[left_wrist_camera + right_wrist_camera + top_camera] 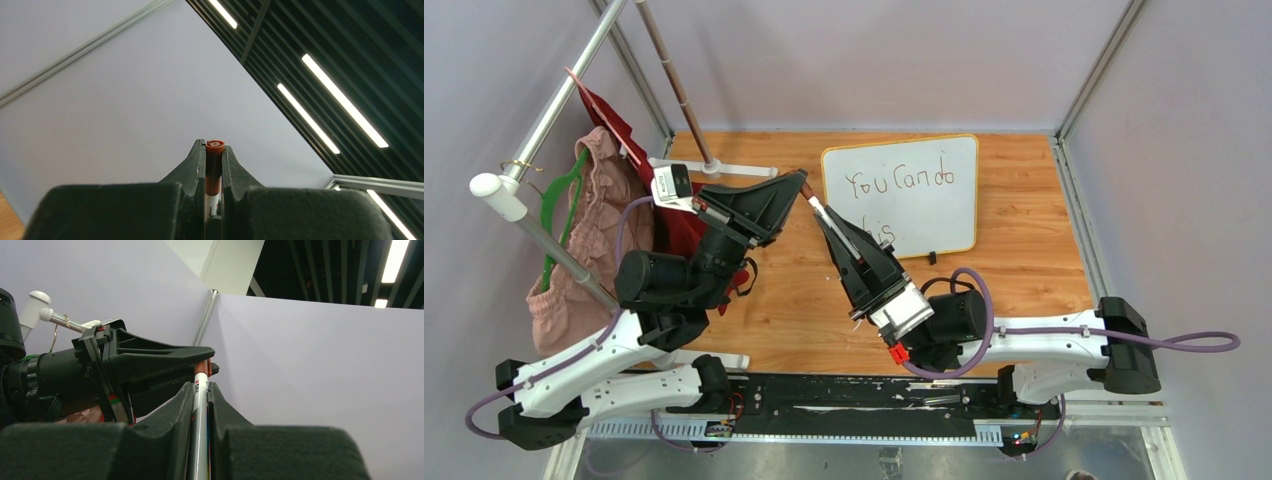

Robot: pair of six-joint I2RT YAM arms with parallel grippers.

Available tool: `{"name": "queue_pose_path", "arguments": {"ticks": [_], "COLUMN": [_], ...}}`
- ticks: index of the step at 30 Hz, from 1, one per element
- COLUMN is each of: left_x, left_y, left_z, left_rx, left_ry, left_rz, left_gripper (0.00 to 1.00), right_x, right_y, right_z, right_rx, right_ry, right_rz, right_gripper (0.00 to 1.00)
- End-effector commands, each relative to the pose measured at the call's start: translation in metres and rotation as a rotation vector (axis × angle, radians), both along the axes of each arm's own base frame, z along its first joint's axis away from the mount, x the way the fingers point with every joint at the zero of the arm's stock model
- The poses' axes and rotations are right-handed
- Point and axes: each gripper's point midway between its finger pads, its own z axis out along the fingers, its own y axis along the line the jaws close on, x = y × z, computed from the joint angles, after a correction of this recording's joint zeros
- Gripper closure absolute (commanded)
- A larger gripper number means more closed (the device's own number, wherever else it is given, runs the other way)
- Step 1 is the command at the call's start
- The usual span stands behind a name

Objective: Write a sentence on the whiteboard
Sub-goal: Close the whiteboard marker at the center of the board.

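Whiteboard [949,215]: flat white rectangle, thin yellow-orange rim, rounded corners. It stands upright on the light wooden table [1024,280], far side, right of centre. A small black clip foot shows at its near edge.

The dark reddish-brown handwritten sentence [899,181] reads "You Can do" on the top line. On the second line only "is" shows; the rest is hidden behind the arm.

Both arms meet in the air just left of the board, over its near-left corner. The right gripper [200,387] is pinched on the barrel of the slim white marker [836,225]. The left gripper [214,150] is pressed together on the marker's reddish-brown cap [214,167] at the far end. The marker tip is off the board.

Step, my read: writing looks finished or nearly so, and this is the cap handoff, either seating the cap or pulling it off. Can't tell which from here.

Next move calls for the left gripper to open and let go of the cap, with the right grip held firm. Any sideways load risks the barrel twisting in the right jaws.

Left edge: metal clothes rack [544,110] with pink and red garments, well apart from the work.
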Motion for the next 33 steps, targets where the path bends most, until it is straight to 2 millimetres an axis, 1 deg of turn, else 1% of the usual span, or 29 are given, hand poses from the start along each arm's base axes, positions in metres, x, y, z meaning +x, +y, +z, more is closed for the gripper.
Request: {"name": "queue_pose_path", "arguments": {"ticks": [1,4,8,9,12,13,18,21,28,31,33], "left_x": [-0.022,-0.019,-0.01,-0.009,-0.008,-0.009,-0.008,-0.007,-0.001,0.002,0.001], "left_y": [-0.066,-0.06,-0.038,-0.034,-0.022,-0.018,-0.008,-0.004,0.013,0.019,0.02], "left_z": [-0.066,-0.066,-0.061,-0.058,-0.05,-0.048,-0.041,-0.039,-0.034,-0.032,-0.03], "left_rx": [0.234,0.224,0.188,0.184,0.175,0.17,0.159,0.162,0.157,0.158,0.157], "left_ry": [0.047,0.052,0.063,0.056,0.032,0.027,0.016,0.015,0.024,0.026,0.018], "left_rz": [-0.22,-0.187,-0.095,-0.079,-0.035,-0.025,0.007,0.026,0.101,0.13,0.131], "left_gripper": [1.0,1.0,1.0,0.97,0.73,0.67,0.5,0.47,0.45,0.45,0.47], "right_x": [0.011,0.01,0.007,0.005,0.001,0.001,-0.001,-0.002,-0.005,-0.007,-0.007], "right_y": [0.006,0.004,-0.002,-0.001,-0.005,-0.005,-0.008,-0.008,-0.01,-0.01,-0.01], "right_z": [0.005,0.004,0.003,0.001,0.0,0.0,-0.002,-0.004,-0.007,-0.008,-0.008], "right_rx": [0.003,0.006,0.0,-0.009,-0.015,-0.015,-0.016,-0.022,-0.039,-0.043,-0.046], "right_ry": [0.019,0.016,0.014,0.009,0.004,0.002,0.004,0.005,0.008,0.008,0.01], "right_rz": [-0.057,-0.054,-0.029,-0.015,0.006,0.01,0.021,0.03,0.058,0.067,0.07], "right_gripper": [1.0,1.0,1.0,1.0,1.0,1.0,1.0,1.0,1.0,1.0,1.0]}}
